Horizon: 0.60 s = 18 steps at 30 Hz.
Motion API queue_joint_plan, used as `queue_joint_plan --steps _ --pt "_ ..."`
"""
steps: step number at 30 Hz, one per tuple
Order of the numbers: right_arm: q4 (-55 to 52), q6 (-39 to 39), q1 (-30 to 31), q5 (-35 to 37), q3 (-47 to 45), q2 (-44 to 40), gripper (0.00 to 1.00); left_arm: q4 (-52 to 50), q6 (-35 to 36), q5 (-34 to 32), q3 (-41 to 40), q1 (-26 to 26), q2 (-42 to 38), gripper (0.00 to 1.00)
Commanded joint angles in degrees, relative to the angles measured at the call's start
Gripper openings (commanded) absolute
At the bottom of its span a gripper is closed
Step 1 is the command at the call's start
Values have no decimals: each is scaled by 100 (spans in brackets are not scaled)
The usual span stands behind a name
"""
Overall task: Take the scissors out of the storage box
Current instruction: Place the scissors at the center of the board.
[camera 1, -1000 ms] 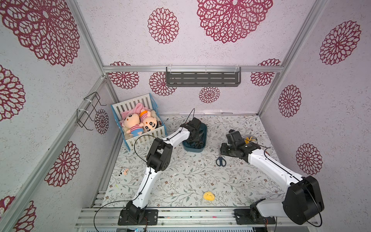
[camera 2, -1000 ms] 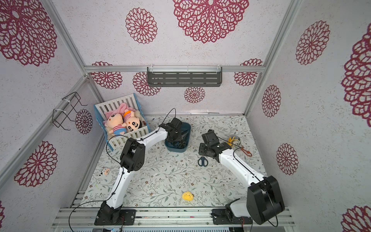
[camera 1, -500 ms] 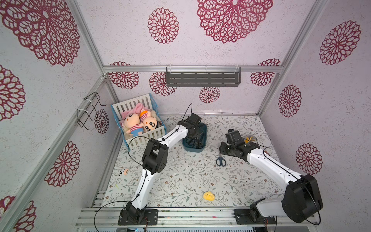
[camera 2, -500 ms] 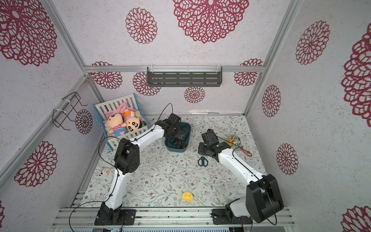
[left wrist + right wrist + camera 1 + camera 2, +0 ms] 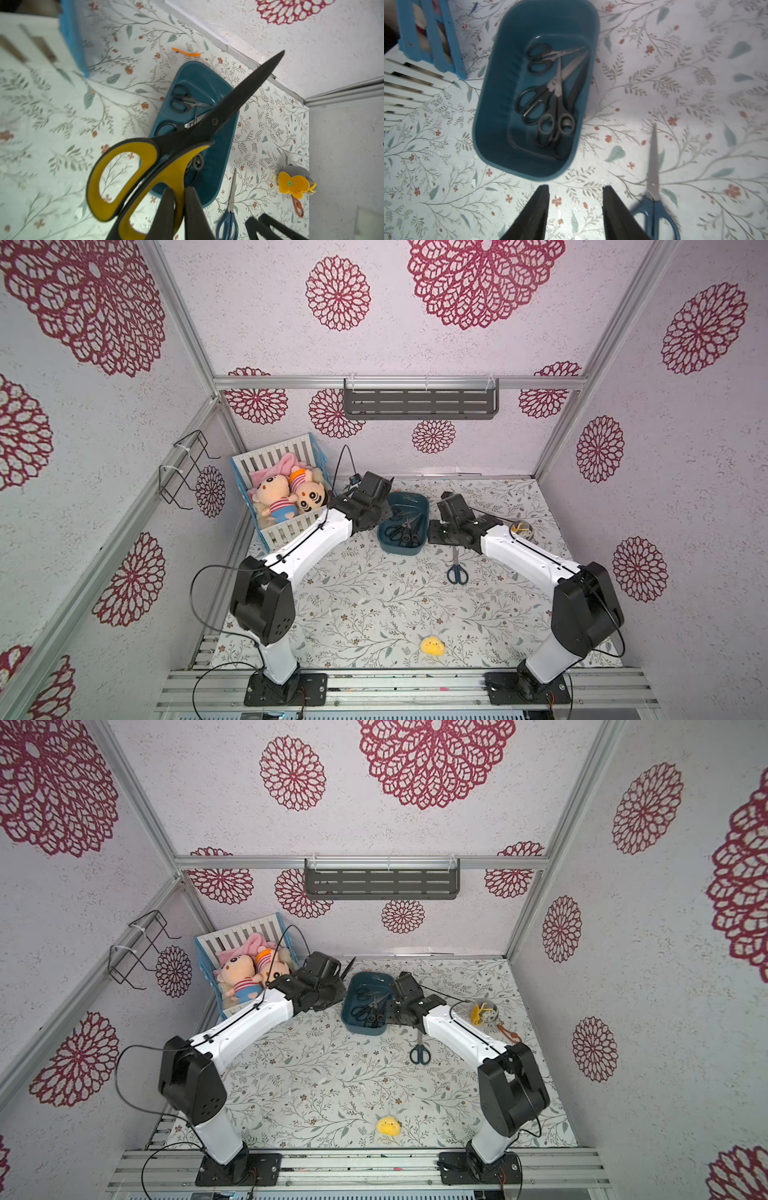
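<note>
- Across the bench (image 5: 374, 605) lies a pale cloth printed with grey-green leaves and small red flowers. It floors a booth of white textured walls stamped with crimson flower medallions and framed in aluminium bars.
- One grey slotted metal shelf (image 5: 419, 404) hangs on the back wall, and one black wire rack (image 5: 185, 472) on the left wall.
- One blue-and-white slatted crate (image 5: 286, 531) stands in the far left corner, holding two plush dolls (image 5: 274, 499).
- One shallow dark teal plastic storage box (image 5: 488, 124) with rounded corners sits toward the back of the bench, between the two arms.
- Inside it lie black-handled steel scissors (image 5: 558, 87). Three pairs show plainly, crossed over one another, and a fourth dark pair lies partly under them along one wall.
- One large yellow-and-black-handled pair (image 5: 214, 121), blades shut, is lifted clear of the box on its crate side. The left claw (image 5: 179, 190) is clamped tight on one handle loop.
- One dark-blue-handled pair (image 5: 457, 570) lies flat on the cloth just beside the box, on the right arm's side, blades pointing toward the back wall.
- Over bare cloth, near the box's front end, hovers the right claw (image 5: 575, 189), jaws parted with nothing between them.
- One small yellow soft toy (image 5: 432, 645) lies near the front edge.
- One yellow butterfly-shaped piece (image 5: 480, 1013) lies by the right wall.
- One orange tape scrap (image 5: 186, 53) lies behind the box.
</note>
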Motion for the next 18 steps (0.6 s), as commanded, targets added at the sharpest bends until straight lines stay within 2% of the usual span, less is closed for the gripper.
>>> queue_joint_plan --steps 1,7,10,15,18 --pt "40 -172 91 -38 651 448 47 233 -769 -40 -728 38 -485 0" --pt "29 86 252 -319 1373 1361 47 479 -1236 -204 -2012 27 -974 0" --pt "-145 211 342 -206 1670 1750 47 693 -1384 -269 -2473 48 -1059 0" --pt "-581 402 362 -26 2340 2386 47 1163 -1557 -179 -2867 279 -816 0" --pt "-966 458 392 53 2688 2668 46 1232 -1542 -111 -2837 353 -528 0"
